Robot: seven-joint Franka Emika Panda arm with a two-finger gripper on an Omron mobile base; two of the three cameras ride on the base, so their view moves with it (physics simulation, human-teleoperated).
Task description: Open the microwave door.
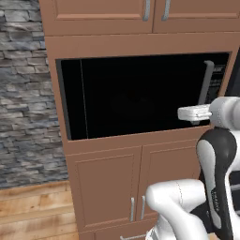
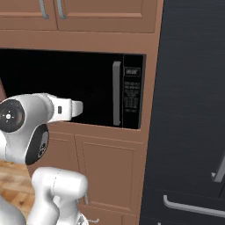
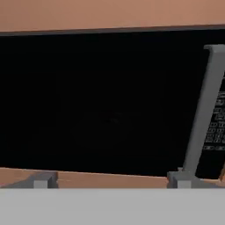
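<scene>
The glossy white, rounded-link robot arm (image 1: 187, 206) has black bands at its joints, a dark round cap with small pale screws on one joint, and small grey square fingertips (image 3: 42, 180).

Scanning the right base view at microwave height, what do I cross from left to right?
The hand → the microwave door glass → its grey handle → the button panel → the brown cabinet post → the dark tall appliance front.

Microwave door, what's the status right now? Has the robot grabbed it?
Gripper open, holding nothing. Microwave door shut, handle not grasped, off to one fingertip's side. Nothing in the way.
</scene>
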